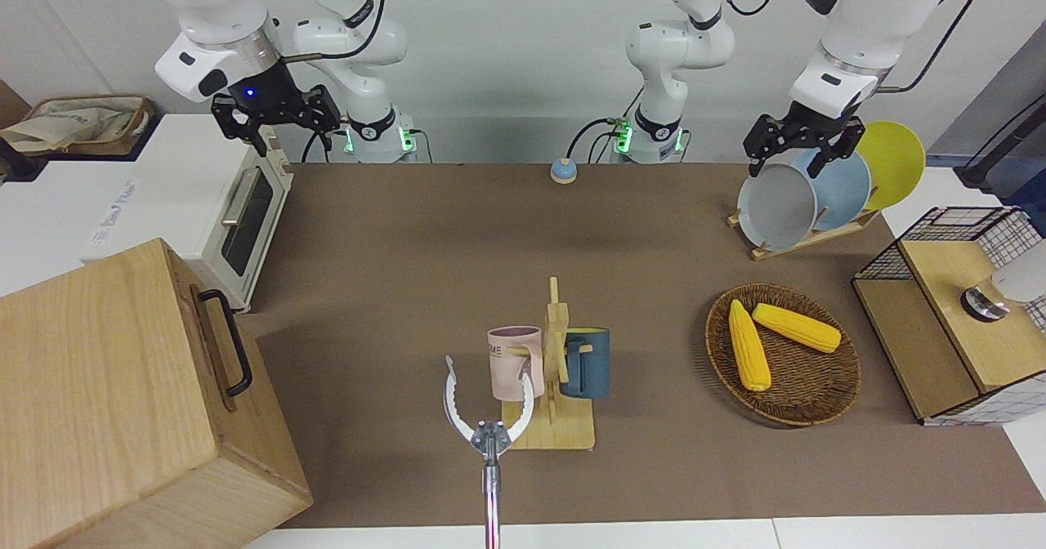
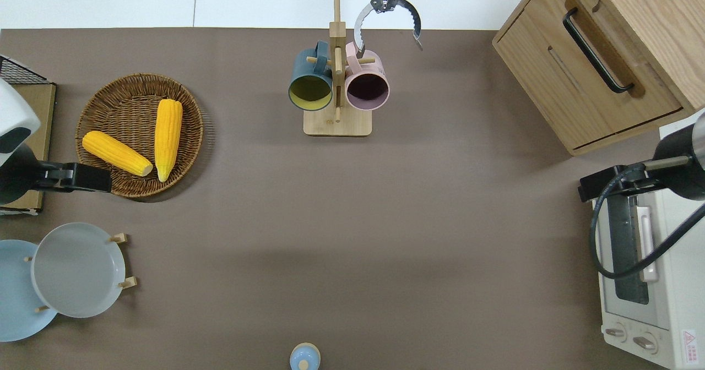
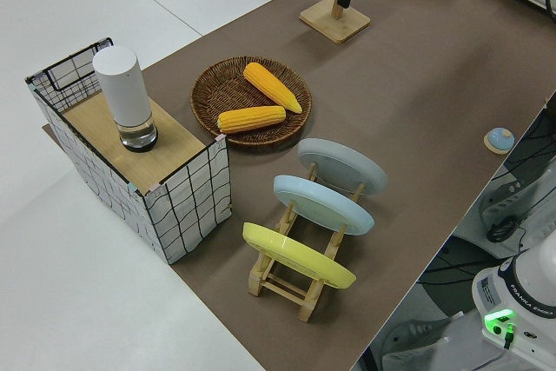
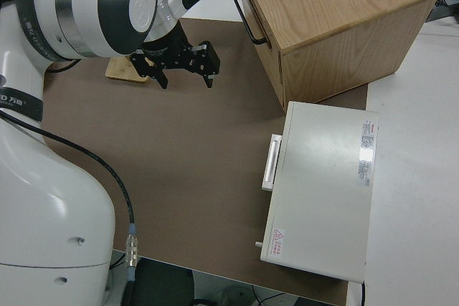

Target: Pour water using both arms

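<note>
Both grippers hang empty with their jaws spread wide: the right gripper (image 1: 275,118) up by the toaster oven (image 1: 219,206), the left gripper (image 1: 803,142) up by the rack of plates (image 1: 805,194). Nothing is between either pair of jaws, so the pouring has not begun; by the look of it every step is left. Well away from both sets of jaws, farther out across the mat, the pink mug (image 2: 367,86) and the blue mug (image 2: 311,86) hang on their wooden stand (image 2: 337,121), with a metal grabber's claw at the pink one. No pitcher or kettle is plain to see; the white cylinder (image 3: 126,97) on the wire crate (image 3: 137,175) may hold water, but I cannot tell.
</note>
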Robot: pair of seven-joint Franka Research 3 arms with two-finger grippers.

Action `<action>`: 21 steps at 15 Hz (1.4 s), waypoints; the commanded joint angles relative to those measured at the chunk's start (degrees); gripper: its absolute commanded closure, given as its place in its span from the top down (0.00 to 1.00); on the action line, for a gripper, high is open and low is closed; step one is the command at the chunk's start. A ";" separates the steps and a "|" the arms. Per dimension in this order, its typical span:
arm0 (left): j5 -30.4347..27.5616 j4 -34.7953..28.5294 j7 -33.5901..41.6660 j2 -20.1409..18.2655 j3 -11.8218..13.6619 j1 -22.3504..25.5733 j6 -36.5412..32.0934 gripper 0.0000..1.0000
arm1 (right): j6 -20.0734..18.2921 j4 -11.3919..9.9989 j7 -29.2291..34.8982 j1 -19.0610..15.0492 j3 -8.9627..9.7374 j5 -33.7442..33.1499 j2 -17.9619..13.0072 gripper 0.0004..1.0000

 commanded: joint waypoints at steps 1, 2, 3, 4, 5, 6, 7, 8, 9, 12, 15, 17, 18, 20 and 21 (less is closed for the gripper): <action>0.49 -0.26 -0.39 -0.13 -0.28 0.15 -0.23 1.00 | 5.87 -0.80 -0.25 -0.72 0.35 1.66 -0.34 0.99; 0.40 -0.26 -0.30 -0.22 -0.28 0.15 -0.32 1.00 | 5.99 -0.80 -0.33 -0.63 0.26 1.67 -0.34 0.99; 0.40 -0.26 -0.39 -0.22 -0.28 0.15 -0.32 1.00 | 5.99 -0.80 -0.33 -0.72 0.35 1.75 -0.34 0.99; 0.48 -0.26 -0.30 -0.22 -0.28 0.15 -0.23 1.00 | 5.99 -0.80 -0.33 -0.72 0.35 1.84 -0.34 0.99; 0.48 -0.26 -0.30 -0.22 -0.28 0.24 -0.23 1.00 | 5.99 -0.80 -0.33 -0.55 0.35 1.84 -0.34 0.99; 0.48 -0.26 -0.30 -0.22 -0.28 0.24 -0.23 1.00 | 5.99 -0.80 -0.42 -0.37 0.35 1.75 -0.34 0.99; 0.48 -0.26 -0.30 -0.22 -0.19 0.24 -0.23 1.00 | 5.99 -0.80 -0.34 -0.28 0.35 1.84 -0.34 0.99; 0.48 -0.26 -0.30 -0.22 -0.28 0.24 -0.23 1.00 | 5.99 -0.80 -0.33 -0.19 0.44 1.84 -0.34 0.99; 0.48 -0.26 -0.30 -0.22 -0.28 0.24 -0.23 1.00 | 6.08 -0.80 -0.33 -0.02 0.79 2.01 -0.34 0.99; 0.48 -0.26 -0.30 -0.22 -0.28 0.33 -0.23 1.00 | 6.95 -0.80 -0.86 0.07 0.97 2.63 -0.34 0.99; 1.01 -0.26 -0.13 -0.22 -0.01 0.68 -0.23 1.00 | 7.57 -1.24 -0.95 0.25 1.05 2.54 -0.17 0.99; 1.01 -0.26 1.01 -0.13 1.21 1.47 0.21 1.00 | 8.80 -2.11 -0.78 0.25 2.10 3.07 0.45 0.99; 0.75 -0.26 2.67 0.13 2.26 1.56 0.47 1.00 | 9.59 -2.90 -0.51 0.25 2.81 3.16 0.71 0.99; 0.31 0.70 7.33 1.01 7.17 1.65 0.91 1.00 | 12.92 -5.10 -0.25 0.33 4.82 3.16 2.28 0.99; 0.31 1.23 9.70 1.71 9.72 1.65 1.78 1.00 | 14.94 -5.80 0.28 0.33 6.40 3.16 3.95 0.99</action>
